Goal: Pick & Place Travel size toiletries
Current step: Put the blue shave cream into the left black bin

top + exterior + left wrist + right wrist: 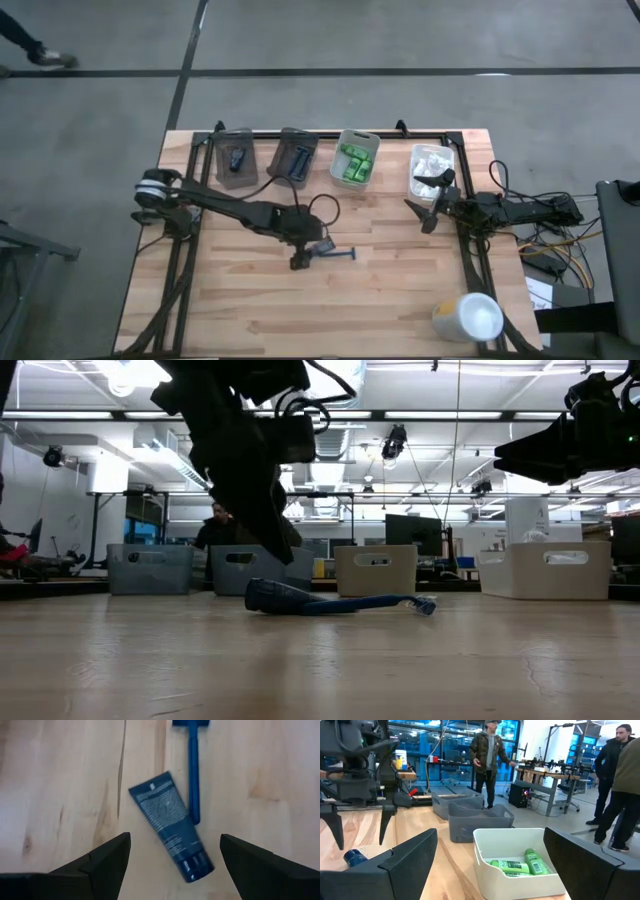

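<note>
On the wooden tabletop (400, 310), the left arm reaches toward the middle, its left gripper (300, 262) spread wide and holding nothing. The dark blue tube (170, 825) lies flat just ahead of the fingers (107, 860), slanted between them, with the blue razor (340, 253) touching it at three o'clock. The right gripper (428, 200), fingers released, waits near the white bin (433, 165), far less near.
</note>
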